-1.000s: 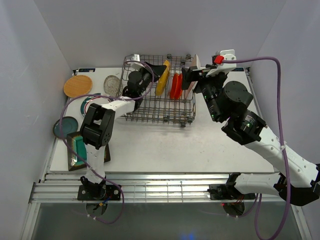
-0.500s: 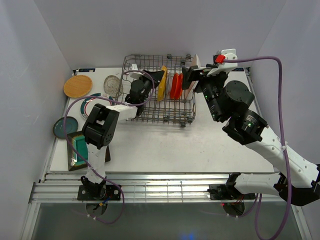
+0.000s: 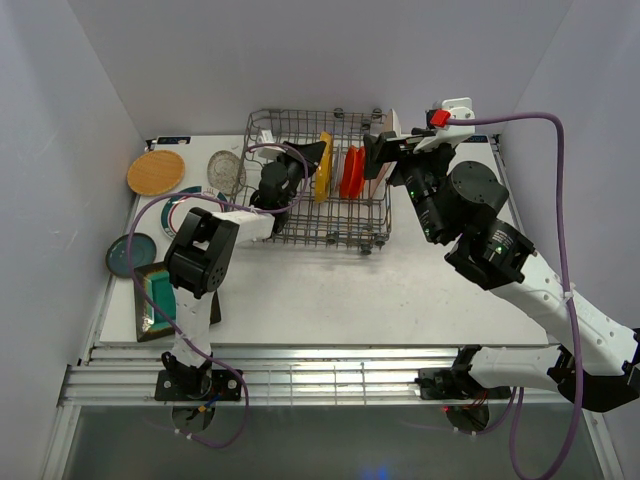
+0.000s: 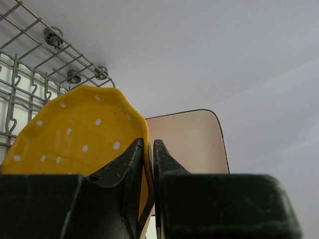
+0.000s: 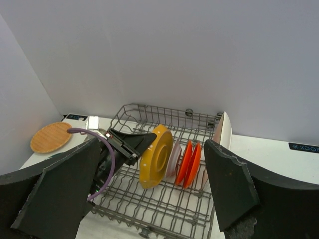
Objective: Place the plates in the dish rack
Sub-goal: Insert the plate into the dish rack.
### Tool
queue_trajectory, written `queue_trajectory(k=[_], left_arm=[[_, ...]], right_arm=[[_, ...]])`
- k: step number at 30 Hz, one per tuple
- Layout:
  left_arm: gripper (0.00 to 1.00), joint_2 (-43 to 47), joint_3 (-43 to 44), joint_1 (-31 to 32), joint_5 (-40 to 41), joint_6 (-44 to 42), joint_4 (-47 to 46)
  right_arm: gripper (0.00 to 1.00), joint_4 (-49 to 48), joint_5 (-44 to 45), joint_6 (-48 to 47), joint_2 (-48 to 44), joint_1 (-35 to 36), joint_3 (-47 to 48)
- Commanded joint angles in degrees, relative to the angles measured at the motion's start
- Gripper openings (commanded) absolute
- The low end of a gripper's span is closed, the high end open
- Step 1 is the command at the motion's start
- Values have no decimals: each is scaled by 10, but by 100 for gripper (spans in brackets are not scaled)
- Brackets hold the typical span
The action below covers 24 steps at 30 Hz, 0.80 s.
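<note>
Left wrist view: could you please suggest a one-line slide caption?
Left gripper pinching the rim of the yellow scalloped plate inside the dish rack, pale rectangular plate behind.

The top camera sits high behind the two arm bases, looking down and forward across the whole white table [image 3: 350,290] to the far wall. The left wrist camera is very close in, looking upward past its own dark fingers [image 4: 124,164] at a yellow scalloped plate [image 4: 75,134]. The right wrist camera hangs farther back on the right, facing down and toward the far left over the grey wire dish rack [image 5: 169,201]. All three views share that yellow plate and the rack.
</note>
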<state>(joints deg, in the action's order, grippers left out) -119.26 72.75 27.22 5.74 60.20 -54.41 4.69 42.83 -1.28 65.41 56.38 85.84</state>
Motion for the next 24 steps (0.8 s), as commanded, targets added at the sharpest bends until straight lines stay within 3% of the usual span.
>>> queue_trajectory(k=[1, 13, 24], left_arm=[[0, 39, -2, -2, 20, -10, -39], [0, -4, 83, -6, 22, -50, 26], [1, -38, 197, -7, -31, -139, 138]], right_arm=[[90, -10, -4, 8, -3, 3, 26], [90, -7, -5, 8, 2, 3, 28], [90, -5, -11, 8, 2, 3, 31]])
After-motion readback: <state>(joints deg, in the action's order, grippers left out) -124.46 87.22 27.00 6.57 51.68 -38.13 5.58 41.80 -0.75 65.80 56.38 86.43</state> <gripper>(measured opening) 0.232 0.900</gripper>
